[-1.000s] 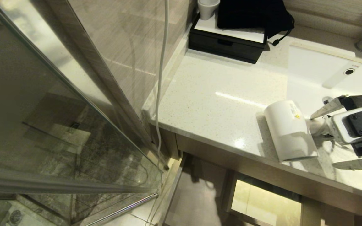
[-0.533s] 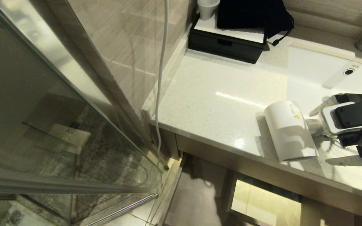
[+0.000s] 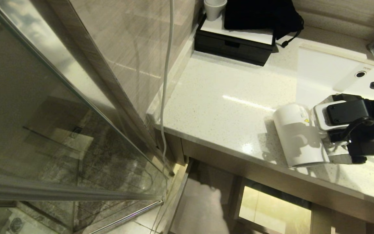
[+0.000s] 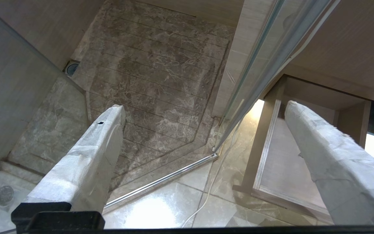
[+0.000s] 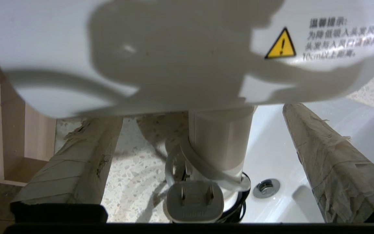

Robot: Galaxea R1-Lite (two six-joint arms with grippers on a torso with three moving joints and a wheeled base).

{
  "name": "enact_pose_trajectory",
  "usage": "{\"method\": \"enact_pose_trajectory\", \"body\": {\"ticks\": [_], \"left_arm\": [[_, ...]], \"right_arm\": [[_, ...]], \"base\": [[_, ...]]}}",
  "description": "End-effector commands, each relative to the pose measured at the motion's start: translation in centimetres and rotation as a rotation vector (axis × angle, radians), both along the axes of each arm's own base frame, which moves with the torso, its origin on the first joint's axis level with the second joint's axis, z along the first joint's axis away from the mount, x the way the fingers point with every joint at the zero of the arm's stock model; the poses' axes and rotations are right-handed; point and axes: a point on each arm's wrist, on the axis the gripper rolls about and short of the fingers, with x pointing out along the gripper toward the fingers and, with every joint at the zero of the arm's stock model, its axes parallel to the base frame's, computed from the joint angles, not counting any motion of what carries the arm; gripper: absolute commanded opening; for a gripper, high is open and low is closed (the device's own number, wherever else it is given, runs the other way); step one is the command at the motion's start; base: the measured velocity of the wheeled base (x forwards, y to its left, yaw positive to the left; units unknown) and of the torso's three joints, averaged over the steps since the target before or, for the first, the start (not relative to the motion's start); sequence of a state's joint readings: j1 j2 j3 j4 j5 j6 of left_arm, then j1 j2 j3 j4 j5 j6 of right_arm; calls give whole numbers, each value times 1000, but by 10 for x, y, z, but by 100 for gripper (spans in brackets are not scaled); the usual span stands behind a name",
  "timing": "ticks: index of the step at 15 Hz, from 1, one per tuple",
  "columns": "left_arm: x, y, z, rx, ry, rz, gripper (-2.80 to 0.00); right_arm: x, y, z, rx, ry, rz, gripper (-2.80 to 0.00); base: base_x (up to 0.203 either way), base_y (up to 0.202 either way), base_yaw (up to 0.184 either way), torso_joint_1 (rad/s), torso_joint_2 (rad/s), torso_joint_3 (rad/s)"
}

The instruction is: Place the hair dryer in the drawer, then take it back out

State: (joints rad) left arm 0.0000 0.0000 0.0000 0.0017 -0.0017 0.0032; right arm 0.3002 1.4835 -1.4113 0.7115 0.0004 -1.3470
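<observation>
Right wrist view: the right gripper, wide open, straddles the hair dryer handle near the counter front edge; closing could snag its cord.

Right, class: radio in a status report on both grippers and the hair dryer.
Right gripper open, straddling handle of small white round-barrelled hair dryer, no grip yet. Dryer lying on speckled pale countertop beside white sink. Left gripper open, parked over floor. Nothing blocking.

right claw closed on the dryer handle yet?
No. In the right wrist view the right claw is open, its fingers apart from the hair dryer handle.
</observation>
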Motion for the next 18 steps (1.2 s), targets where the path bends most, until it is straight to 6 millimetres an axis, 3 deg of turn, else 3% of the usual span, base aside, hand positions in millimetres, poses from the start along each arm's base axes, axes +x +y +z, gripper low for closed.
{"method": "enact_pose_trajectory", "body": {"ticks": [1,8,9,18], "left_arm": [[0,0,0,0,0,0,0],[0,0,0,0,0,0,0],[0,0,0,0,1,0,0],[0,0,0,0,1,0,0]], "right_arm": [[4,1,-4,-7,10,5,0],[14,4,-7,-1,4,8,0],[14,4,-7,0,3,8,-280],[8,2,1,6,-27,0,-280]], "base": [[0,0,0,0,0,0],[0,0,0,0,0,0],[0,0,0,0,0,0],[0,0,0,0,0,0]]}}
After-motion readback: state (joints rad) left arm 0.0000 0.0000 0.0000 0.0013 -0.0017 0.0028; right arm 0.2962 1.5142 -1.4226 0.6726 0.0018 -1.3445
